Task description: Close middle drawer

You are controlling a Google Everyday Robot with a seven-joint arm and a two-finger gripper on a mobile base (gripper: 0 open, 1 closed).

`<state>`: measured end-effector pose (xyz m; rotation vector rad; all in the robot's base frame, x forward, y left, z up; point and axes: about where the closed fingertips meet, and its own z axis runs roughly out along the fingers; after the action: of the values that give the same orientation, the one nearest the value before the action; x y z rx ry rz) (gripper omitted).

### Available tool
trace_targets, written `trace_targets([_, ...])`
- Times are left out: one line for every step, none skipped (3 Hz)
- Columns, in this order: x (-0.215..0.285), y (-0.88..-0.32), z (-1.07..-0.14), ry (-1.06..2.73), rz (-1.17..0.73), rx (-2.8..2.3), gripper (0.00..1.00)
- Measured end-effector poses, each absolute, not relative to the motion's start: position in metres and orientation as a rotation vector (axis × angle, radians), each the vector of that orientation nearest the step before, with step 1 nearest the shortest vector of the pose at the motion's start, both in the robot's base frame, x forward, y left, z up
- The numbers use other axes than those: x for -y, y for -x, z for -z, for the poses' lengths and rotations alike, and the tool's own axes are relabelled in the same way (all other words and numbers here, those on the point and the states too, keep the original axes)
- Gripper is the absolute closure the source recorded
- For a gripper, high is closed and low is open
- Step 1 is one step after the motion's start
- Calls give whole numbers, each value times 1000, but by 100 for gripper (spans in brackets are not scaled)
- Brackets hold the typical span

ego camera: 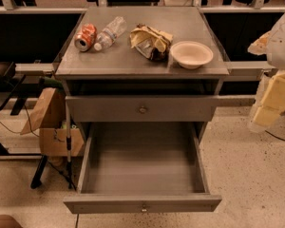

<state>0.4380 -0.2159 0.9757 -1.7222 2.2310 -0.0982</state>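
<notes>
The middle drawer (142, 163) is pulled far out toward the camera. It is a long, bare gray tray with a low front panel (142, 204) and a small round knob (143, 208). Above it is a taller gray drawer front (109, 109) with a brassy knob (142, 109). My gripper (271, 102) hangs at the right edge of the camera view, pale and yellowish. It is level with the upper drawer front, to the right of the cabinet and apart from it. Nothing is near the middle drawer's knob.
The cabinet top (133, 63) carries an orange can (85, 37), a plastic bottle (109, 32), a crumpled snack bag (149, 42) and a white bowl (191, 54). A brown paper bag (45, 113) and a cardboard box (54, 141) sit left of the cabinet, beside black stand legs (38, 172). Speckled floor (247, 175) lies to the right.
</notes>
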Motion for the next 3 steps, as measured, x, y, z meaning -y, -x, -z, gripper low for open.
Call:
trace_targets([214,-437,-974,1716,97,-2229,0])
trace_targets([205,-436,-945,1689,86,-2243,0])
trace_targets([192,-430,-869,1626,-5,-2280,0])
